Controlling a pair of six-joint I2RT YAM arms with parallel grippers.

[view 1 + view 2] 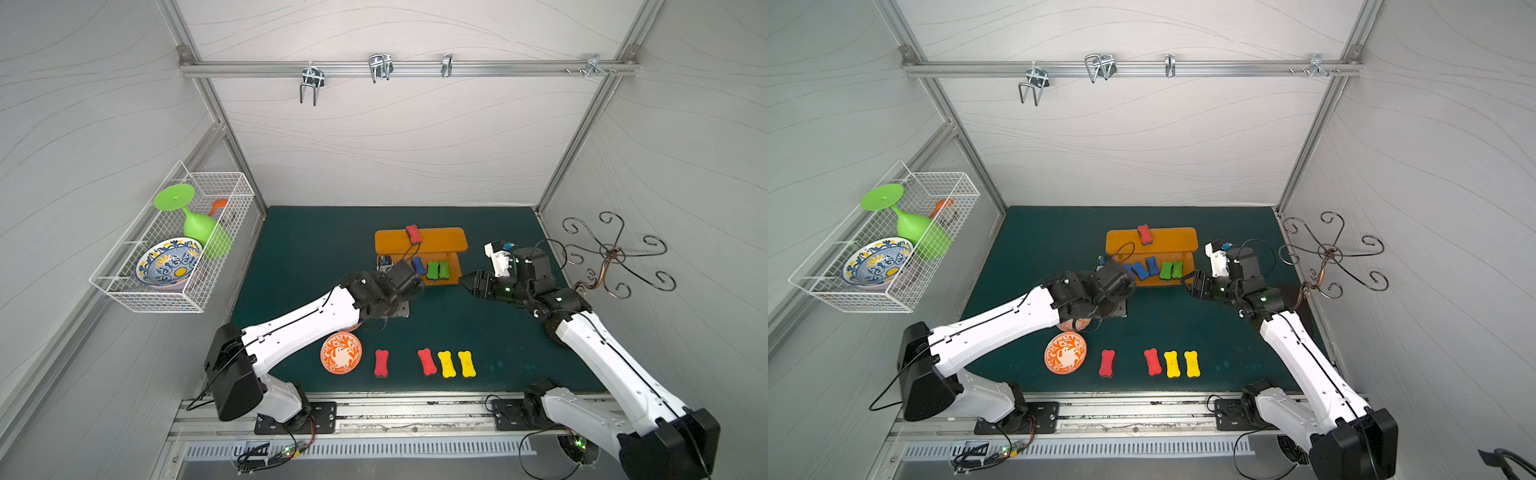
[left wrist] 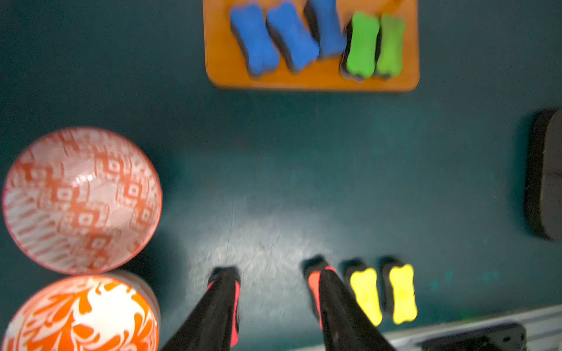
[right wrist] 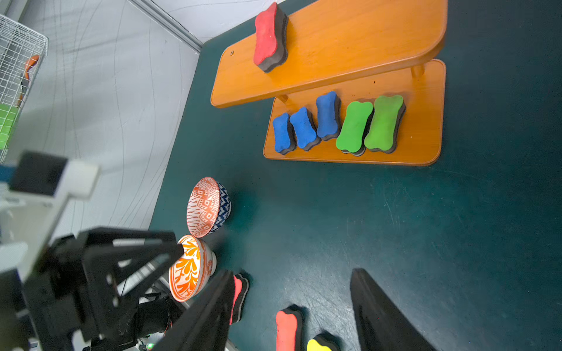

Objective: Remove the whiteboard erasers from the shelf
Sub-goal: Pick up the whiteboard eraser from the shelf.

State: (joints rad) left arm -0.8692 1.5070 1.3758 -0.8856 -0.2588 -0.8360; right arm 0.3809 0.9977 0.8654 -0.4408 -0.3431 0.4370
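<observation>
Jaws of the left gripper (image 2: 270, 267) and right gripper (image 3: 292, 272) stand apart, holding nothing, above the mat (image 2: 365, 152).

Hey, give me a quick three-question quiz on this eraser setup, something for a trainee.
1. How many erasers sit on the lower board of the shelf?
2. True or false: the yellow erasers lie on the shelf.
3. Which colour of eraser is on the top board? A blue, B red, C green.
Key: 1 five; 2 false, they lie on the mat; 3 B, the red eraser.
</observation>
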